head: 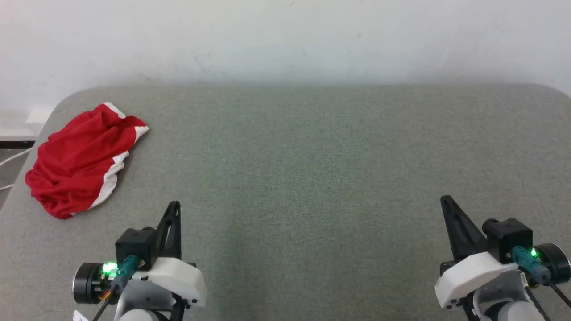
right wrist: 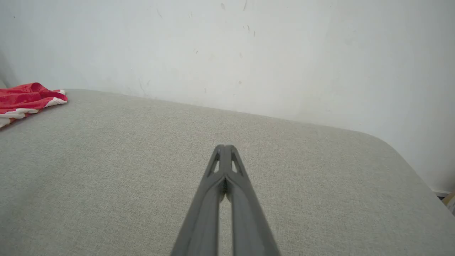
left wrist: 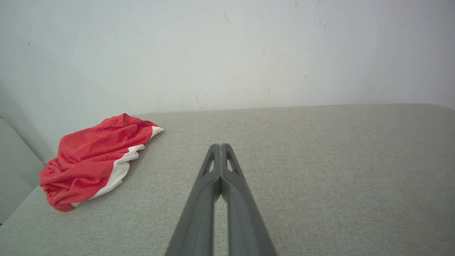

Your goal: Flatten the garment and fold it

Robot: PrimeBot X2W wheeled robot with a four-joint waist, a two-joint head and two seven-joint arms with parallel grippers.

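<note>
The garment (head: 80, 160) is a crumpled heap of bright red shorts with white trim, lying at the far left of the grey table (head: 312, 156), close to its left edge. In the left wrist view the garment (left wrist: 92, 161) lies ahead and to the left; in the right wrist view a corner of the garment (right wrist: 25, 101) shows at the left border. My left gripper (head: 175, 205) hovers at the lower left, shut and empty, a short way right of the heap. At the lower right my right gripper (head: 444, 199) is shut and empty too. Both pairs of fingertips (left wrist: 220, 146) (right wrist: 224, 147) meet.
A white wall (head: 285, 40) rises straight behind the table's far edge. The table's far corners are rounded. Past the left edge a cable (head: 11, 160) and a dark strip (head: 15, 144) show below table level.
</note>
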